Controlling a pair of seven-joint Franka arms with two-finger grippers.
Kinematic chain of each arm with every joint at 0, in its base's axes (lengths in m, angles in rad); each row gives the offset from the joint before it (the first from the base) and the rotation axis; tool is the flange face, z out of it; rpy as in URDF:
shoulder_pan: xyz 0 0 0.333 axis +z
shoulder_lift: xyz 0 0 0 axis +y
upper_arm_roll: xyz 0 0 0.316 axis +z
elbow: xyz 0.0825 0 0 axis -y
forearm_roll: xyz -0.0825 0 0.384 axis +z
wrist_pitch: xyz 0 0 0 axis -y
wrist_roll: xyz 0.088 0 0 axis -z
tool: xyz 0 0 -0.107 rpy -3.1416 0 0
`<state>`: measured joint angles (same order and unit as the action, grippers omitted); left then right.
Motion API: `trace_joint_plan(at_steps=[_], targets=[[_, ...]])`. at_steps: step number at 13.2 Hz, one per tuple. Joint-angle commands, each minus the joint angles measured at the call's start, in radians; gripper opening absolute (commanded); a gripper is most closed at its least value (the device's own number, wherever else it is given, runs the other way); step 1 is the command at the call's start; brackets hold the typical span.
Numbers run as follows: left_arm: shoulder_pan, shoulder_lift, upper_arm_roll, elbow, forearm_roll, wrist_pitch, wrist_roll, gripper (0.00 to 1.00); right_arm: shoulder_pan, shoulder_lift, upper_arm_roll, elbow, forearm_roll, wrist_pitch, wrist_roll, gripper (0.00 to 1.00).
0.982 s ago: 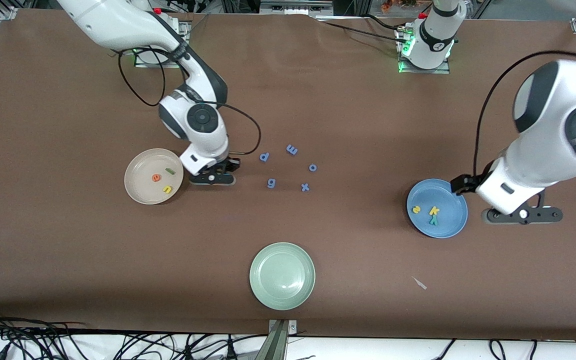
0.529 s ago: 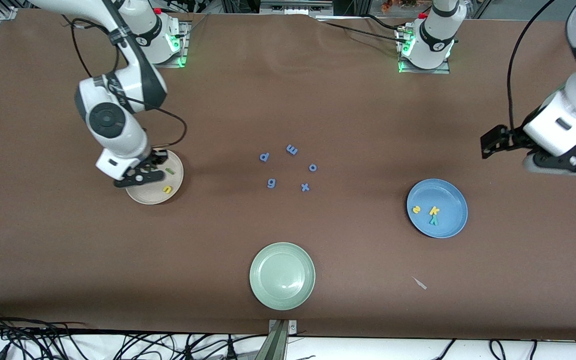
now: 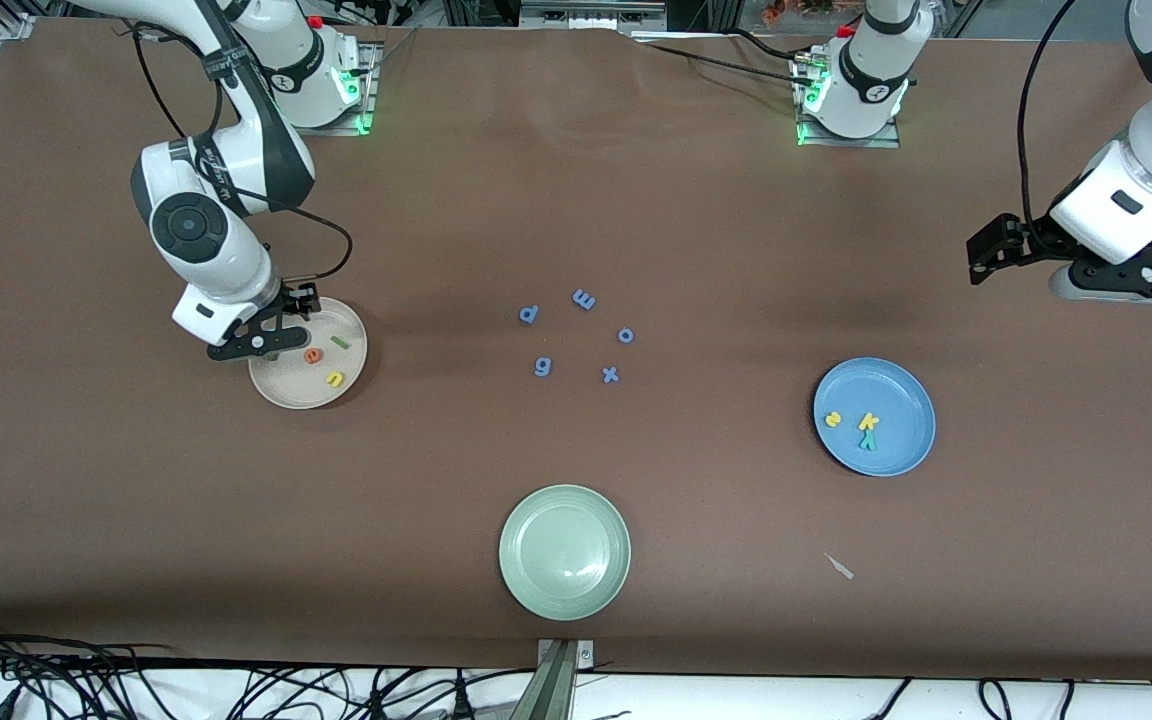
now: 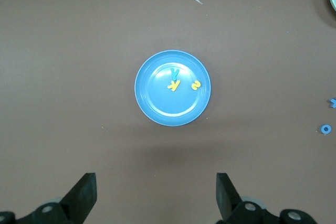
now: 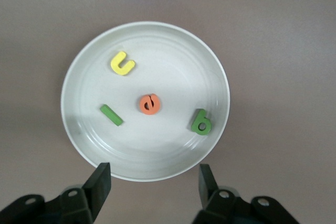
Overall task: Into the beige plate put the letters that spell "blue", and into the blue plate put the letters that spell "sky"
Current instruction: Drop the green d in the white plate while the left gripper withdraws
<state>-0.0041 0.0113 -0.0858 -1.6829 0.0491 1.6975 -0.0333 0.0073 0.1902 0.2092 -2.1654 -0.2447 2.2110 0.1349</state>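
Foam letters (image 5: 149, 104) — round beige plate (image 5: 84, 61)

The beige plate (image 5: 145, 35) holds the letters that spell "blue" (image 5: 149, 104), jaws empty above.

White rounded shells with dark grey joint caps are seen on both arms; black cables are looped alongside, black fingers fitted, green lights lit at the bases

Five blue letters (image 3: 577, 336) sit loosely ringed mid-worktop (image 3: 696, 230); a pale green plate (image 3: 564, 552) lies nearer the front camera, a pale scrap (image 3: 840, 567) beside it.
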Motion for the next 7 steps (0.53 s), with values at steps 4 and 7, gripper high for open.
trace_joint_plan(at_steps=[4,7], targets=[[0.045,-0.025,-0.02,-0.015,-0.031,0.01,0.024,1.0,0.002,-0.061,0.027,0.283,0.149,-0.366,-0.015,0.99],[0.05,-0.022,-0.028,0.005,-0.031,0.008,0.026,1.0,0.002,-0.113,0.022,0.422,0.192,-0.535,-0.028,1.0]])
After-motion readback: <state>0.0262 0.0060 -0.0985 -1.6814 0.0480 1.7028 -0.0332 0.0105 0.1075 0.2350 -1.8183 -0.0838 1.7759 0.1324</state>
